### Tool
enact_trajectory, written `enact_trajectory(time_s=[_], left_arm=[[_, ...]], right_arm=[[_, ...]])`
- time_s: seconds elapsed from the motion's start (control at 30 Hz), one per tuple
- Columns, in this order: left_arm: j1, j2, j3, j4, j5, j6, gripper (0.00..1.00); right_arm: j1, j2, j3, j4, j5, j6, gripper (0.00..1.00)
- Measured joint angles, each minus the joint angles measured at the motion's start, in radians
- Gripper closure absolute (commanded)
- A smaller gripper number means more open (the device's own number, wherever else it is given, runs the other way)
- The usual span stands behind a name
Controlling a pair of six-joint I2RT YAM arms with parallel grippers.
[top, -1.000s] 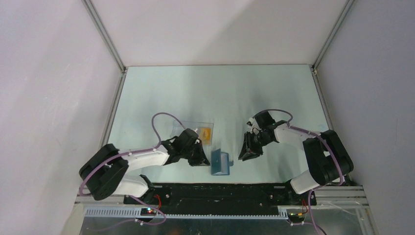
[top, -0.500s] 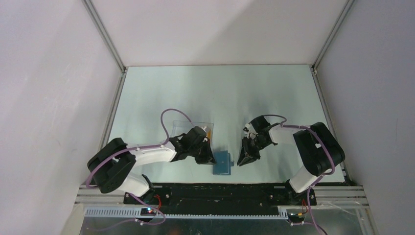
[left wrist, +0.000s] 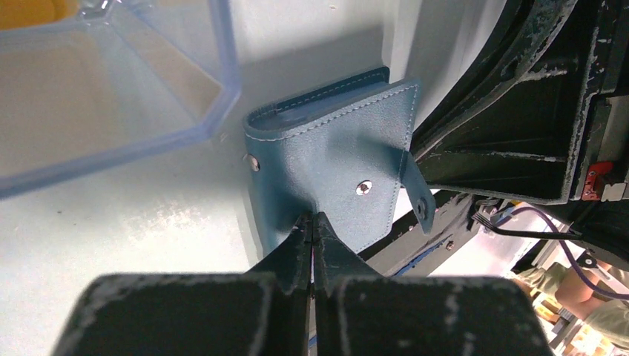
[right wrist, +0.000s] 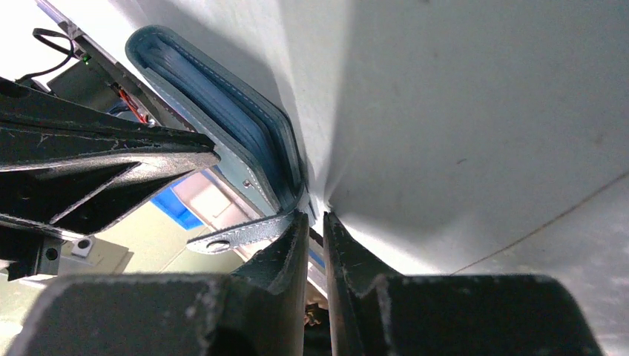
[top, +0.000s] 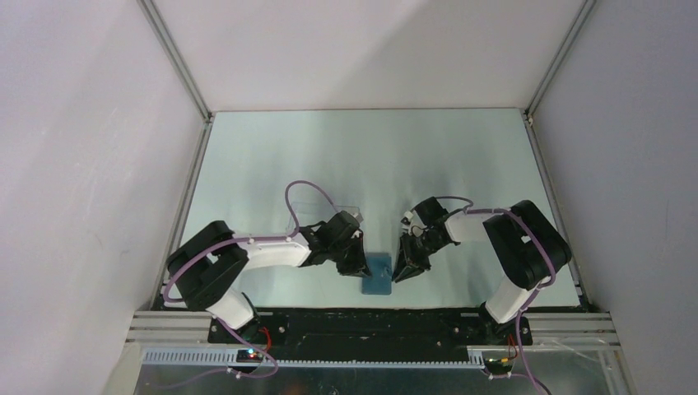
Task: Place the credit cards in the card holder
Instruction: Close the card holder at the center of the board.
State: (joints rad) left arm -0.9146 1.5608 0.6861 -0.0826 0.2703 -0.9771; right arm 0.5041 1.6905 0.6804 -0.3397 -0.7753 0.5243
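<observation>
The card holder (top: 379,276) lies folded shut on the table between my two grippers. In the left wrist view the card holder (left wrist: 334,170) shows its blue cover, a snap and a loose strap (left wrist: 417,194). My left gripper (left wrist: 313,221) is shut, its tips resting on that cover. My right gripper (right wrist: 315,216) has its jaws a narrow gap apart with nothing seen between them. Its tips sit at the card holder's (right wrist: 215,96) edge, beside the strap (right wrist: 230,236). An orange credit card (left wrist: 26,9) shows through clear plastic at the top left.
A clear plastic container (left wrist: 111,89) sits just behind and left of the card holder, partly under the left arm (top: 272,251). The table's black front rail (top: 370,317) runs close below the card holder. Grey walls enclose the table.
Both grippers have closed in on the card holder, the left one sliding right onto its cover. The cover that stood raised now lies flat. The right jaws have narrowed.
</observation>
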Motion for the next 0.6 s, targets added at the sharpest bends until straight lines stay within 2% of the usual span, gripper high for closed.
enact_trajectory(time_s=[0.33,0.6], left_arm=[[-0.005,0.003,0.009,-0.014,-0.007,-0.002,1.0],[-0.006,0.005,0.01,-0.013,-0.01,-0.009,1.0]], right_arm=[[0.023,-0.019,0.001,-0.006,0.025,0.003,0.82],[0.031,-0.123,0.013,-0.059,0.108,-0.006,0.81]])
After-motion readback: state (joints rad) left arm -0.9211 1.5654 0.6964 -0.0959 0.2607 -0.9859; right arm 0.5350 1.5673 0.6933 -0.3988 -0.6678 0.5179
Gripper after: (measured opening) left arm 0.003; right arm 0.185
